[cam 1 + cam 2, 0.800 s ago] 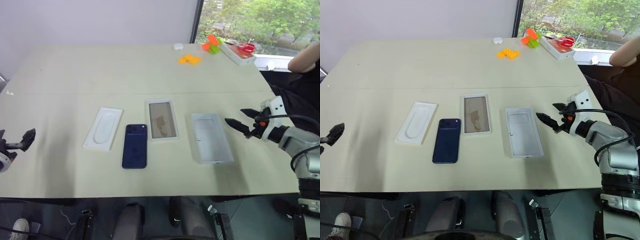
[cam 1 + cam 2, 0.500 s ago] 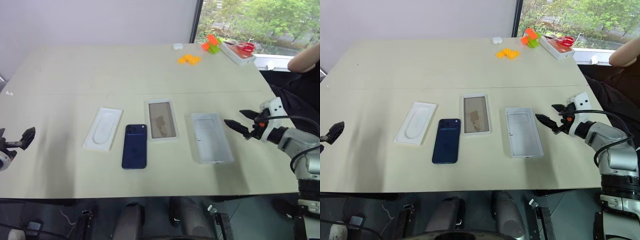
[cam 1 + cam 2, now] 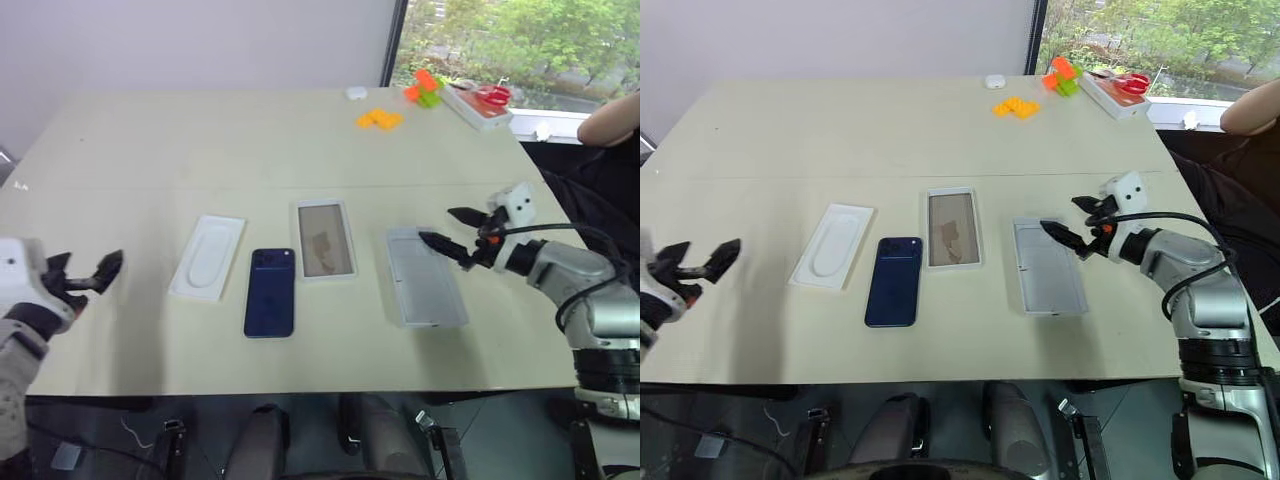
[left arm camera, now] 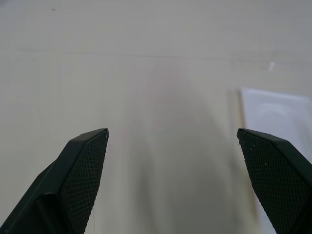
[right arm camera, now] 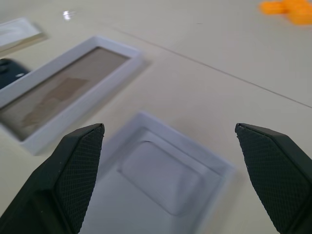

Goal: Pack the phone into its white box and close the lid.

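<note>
Head cam, left eye: the phone [image 3: 269, 292] is lying flat on the bench [image 3: 250, 150], dark back up, camera cluster at its far end, nothing holding it. Just beside it on the left is sitting a flat white insert [image 3: 207, 257] w/ an oval recess. Just right of the phone and a bit farther back, the white box [image 3: 324, 239] is sitting open, tan bottom showing, nothing in it. Right again, the lid [image 3: 425, 275] is lying inside-up, plain white. Right hand [image 3: 448, 229] is hovering over the lid's far end, fingers spread wide, gripping nothing. Left hand [image 3: 87, 273] is hanging over the bench's left side, well apart from the insert, also spread open and empty. Far back by the window: orange blocks [image 3: 379, 119], a green-and-orange cluster [image 3: 425, 87], a small white item [image 3: 356, 92], and red scissors [image 3: 491, 95] on a white tray. A person's arm [image 3: 612, 118] is resting at the right edge.

Left wrist cam: both black fingertips [image 4: 83, 161] are standing wide apart over bare bench, w/ a corner of the white insert [image 4: 275, 114] ahead.

Right wrist cam: fingers [image 5: 78, 161] are wide apart, lid [image 5: 161, 173] lying directly between and below them, not touched. Beyond it the white box [image 5: 68, 87] w/ tan floor, then a dark edge of the phone [image 5: 9, 73], blurred.
</note>
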